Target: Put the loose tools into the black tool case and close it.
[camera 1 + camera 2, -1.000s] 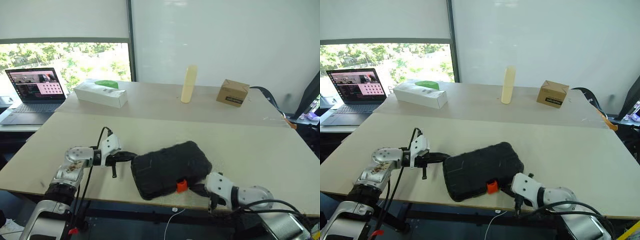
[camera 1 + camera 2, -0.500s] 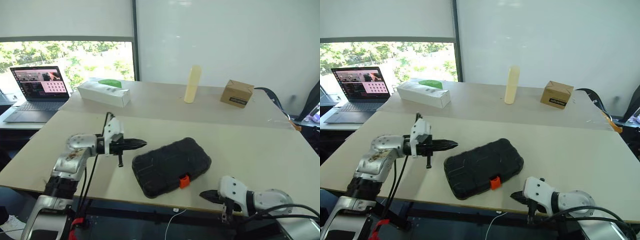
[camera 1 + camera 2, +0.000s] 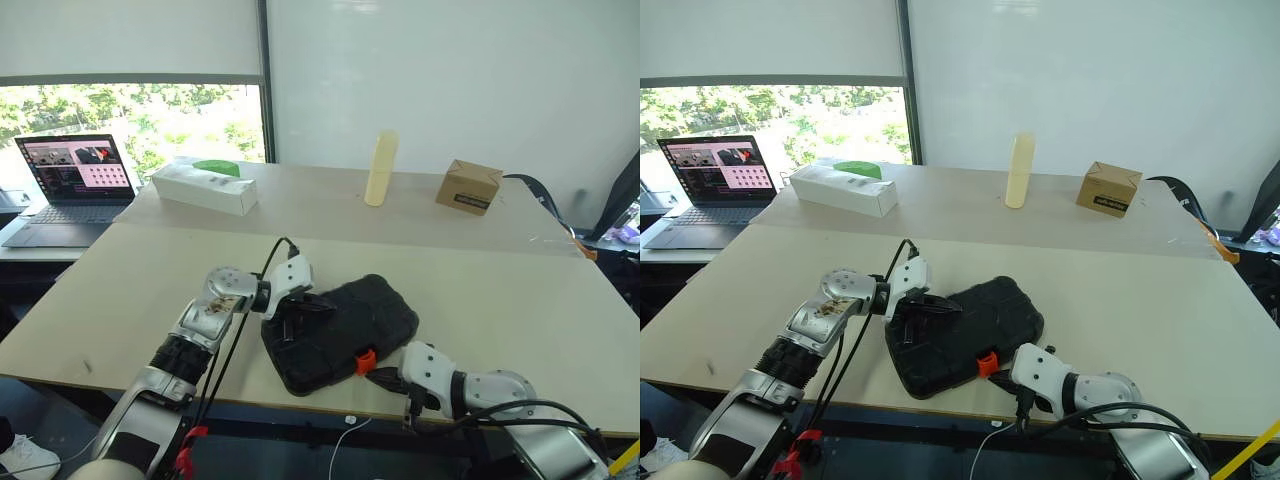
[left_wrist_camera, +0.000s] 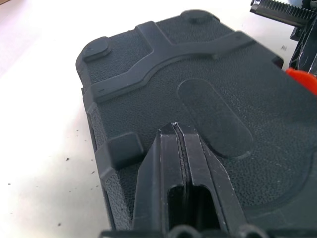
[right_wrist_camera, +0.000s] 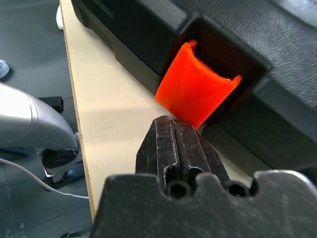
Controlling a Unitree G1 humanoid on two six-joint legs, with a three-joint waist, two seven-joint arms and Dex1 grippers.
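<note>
Black pebbled tool case (image 3: 345,330) (orange latch (image 5: 195,91)); beige table (image 3: 520,300).

No legible text, brand or number anywhere. Dark label on the side of the brown cardboard box (image 3: 467,186), print too small to make out. Pink-toned window on the laptop screen (image 3: 67,164), contents unreadable.
</note>
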